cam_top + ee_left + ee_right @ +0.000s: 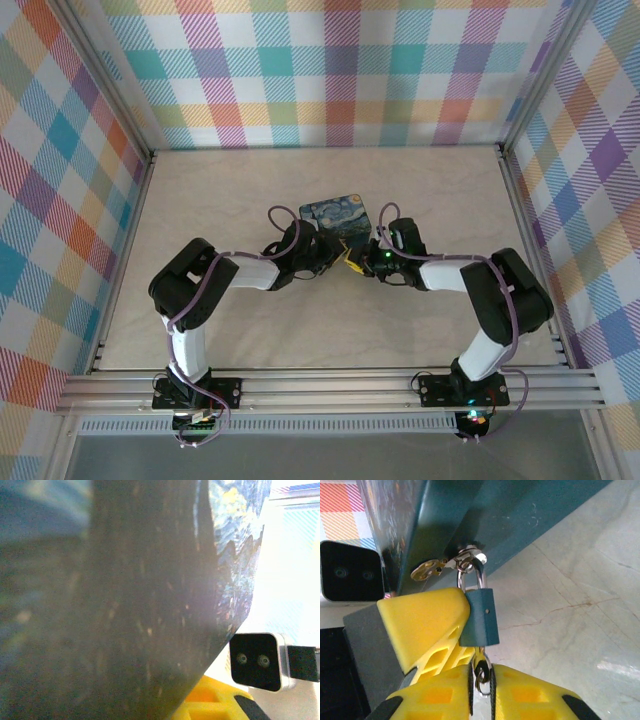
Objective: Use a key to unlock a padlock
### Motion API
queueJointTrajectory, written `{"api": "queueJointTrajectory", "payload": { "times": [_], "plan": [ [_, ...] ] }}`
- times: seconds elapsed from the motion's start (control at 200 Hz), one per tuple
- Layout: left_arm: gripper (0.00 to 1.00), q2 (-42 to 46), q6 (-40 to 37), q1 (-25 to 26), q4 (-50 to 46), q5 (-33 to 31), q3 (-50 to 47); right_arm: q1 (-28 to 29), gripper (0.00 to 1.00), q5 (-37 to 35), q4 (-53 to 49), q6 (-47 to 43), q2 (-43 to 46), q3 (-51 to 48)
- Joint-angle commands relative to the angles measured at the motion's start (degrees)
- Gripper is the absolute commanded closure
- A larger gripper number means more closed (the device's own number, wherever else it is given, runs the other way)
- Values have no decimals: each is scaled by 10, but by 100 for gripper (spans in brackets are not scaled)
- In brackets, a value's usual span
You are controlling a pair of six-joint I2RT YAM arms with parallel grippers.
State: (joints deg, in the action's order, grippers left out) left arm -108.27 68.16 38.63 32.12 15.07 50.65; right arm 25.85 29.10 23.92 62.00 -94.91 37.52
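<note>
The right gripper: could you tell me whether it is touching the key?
Touching. The right wrist view shows the right gripper opening around the key, just below the padlock.

The tin [335,212] sat near the middle of the counter [250,330], just behind the two end effectors. They met at its near edge, the left end effector [322,252] on the left and the right end effector [362,255] on the right. In the right wrist view, the padlock [480,617] hung by its shackle from the hasp [470,557] on the tin's side. A finger [425,625] of the left end effector lay against its left, and the key [480,674] sat directly below it, between the right end effector's fingers.
</note>
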Motion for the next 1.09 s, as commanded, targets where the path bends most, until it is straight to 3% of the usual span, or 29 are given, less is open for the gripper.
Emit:
{"api": "queueJointTrajectory", "payload": {
  "times": [0.0, 0.35, 0.665, 0.935, 1.09],
  "plan": [
    [100, 1, 14, 9, -4, 0, 1, -1, 78, -7, -12, -20, 26, -8],
    [100, 5, 18, 9, -14, -1, 1, -9, 59, -77, -146, -121, 111, 4],
    [100, 6, 22, 9, -20, -1, 3, -16, 36, -184, -248, -324, 236, 31],
    [100, 7, 23, 9, -24, -2, 4, -16, 1, -247, -209, -479, 300, 23],
    [100, 7, 22, 9, -27, -1, 6, -17, 0, -275, -103, -566, 334, -28]
  ]
}}
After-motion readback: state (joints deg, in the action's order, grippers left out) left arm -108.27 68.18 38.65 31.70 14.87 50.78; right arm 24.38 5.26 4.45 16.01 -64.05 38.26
